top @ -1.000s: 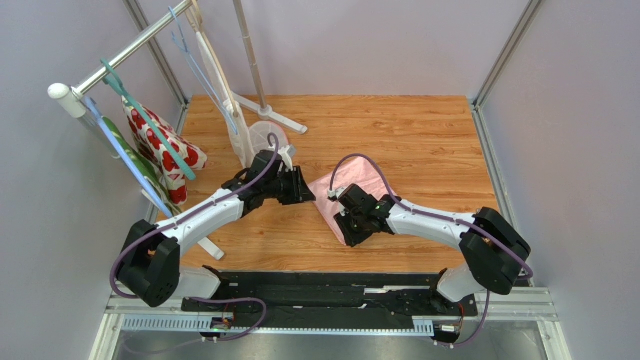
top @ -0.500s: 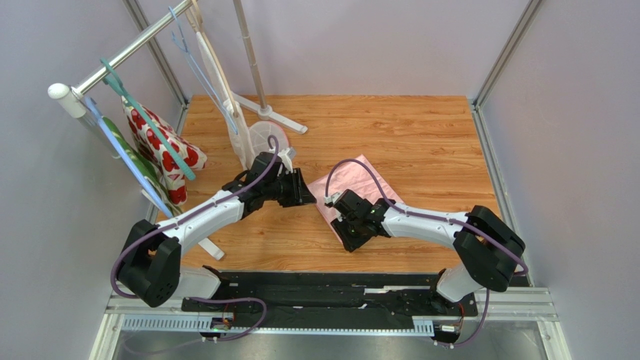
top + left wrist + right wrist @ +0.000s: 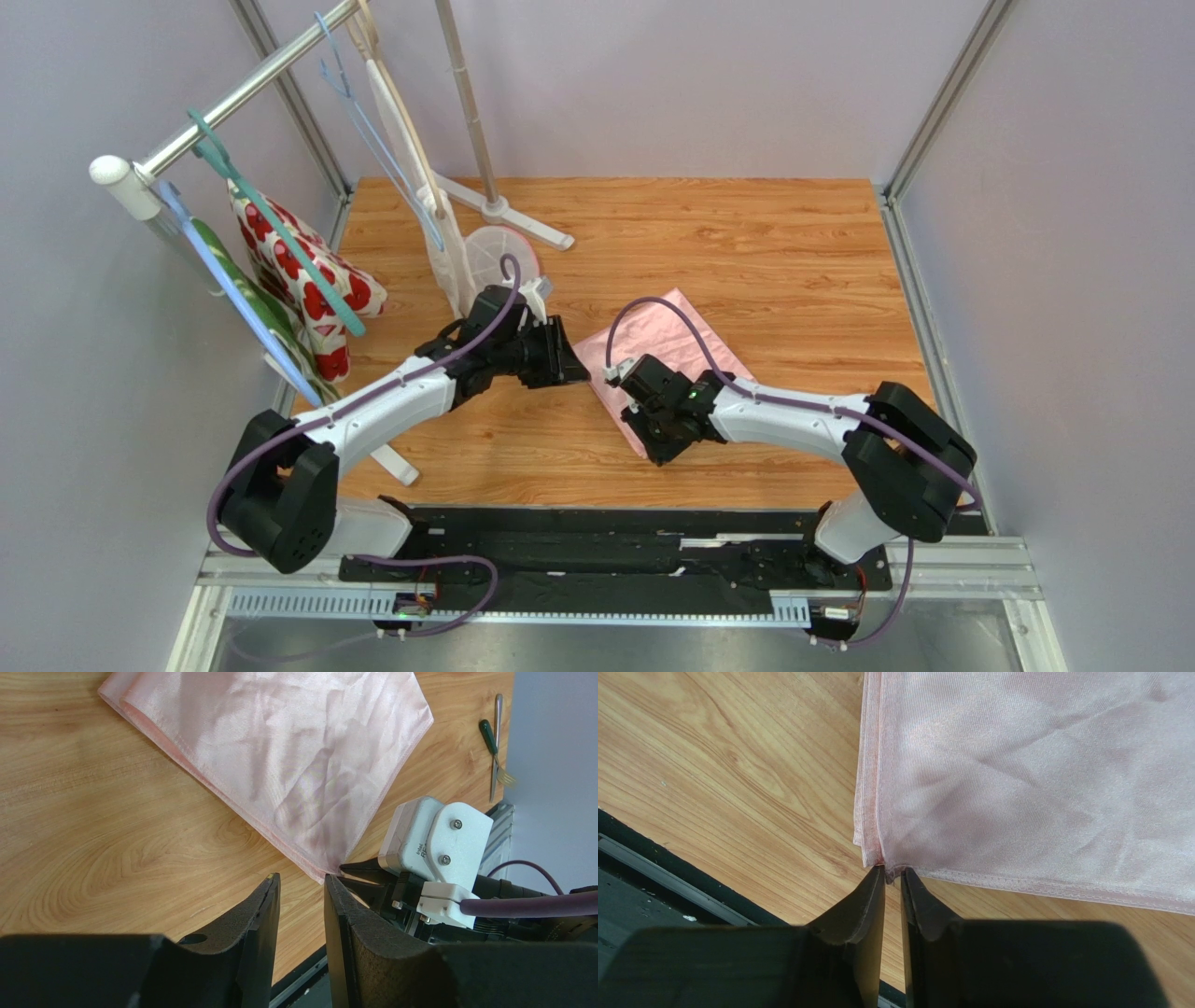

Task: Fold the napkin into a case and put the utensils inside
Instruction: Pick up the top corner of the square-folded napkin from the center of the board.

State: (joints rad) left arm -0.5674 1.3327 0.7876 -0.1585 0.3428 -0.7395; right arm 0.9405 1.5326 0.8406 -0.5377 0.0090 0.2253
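Observation:
The pink napkin (image 3: 671,333) lies flat on the wooden table, folded double, its near corner pointing at the arms. My right gripper (image 3: 893,871) is down at that corner. Its jaws are nearly together, and the corner of the napkin (image 3: 1032,777) puckers between the fingertips. My left gripper (image 3: 302,878) hovers open and empty just left of the napkin (image 3: 295,749), close to the right gripper's white housing (image 3: 439,836). Utensils (image 3: 494,749), one with a green handle and yellowish tines, lie by the table edge in the left wrist view. No case shape is formed.
A white hanger stand (image 3: 470,210) rises at the back left. It carries a white cloth with red flowers (image 3: 316,280) and a green cloth (image 3: 260,311). A black rail (image 3: 617,539) runs along the near table edge. Grey walls close in both sides.
My right gripper slid a little toward the near edge onto the napkin's near corner, and its jaws narrowed. The left arm stayed still.

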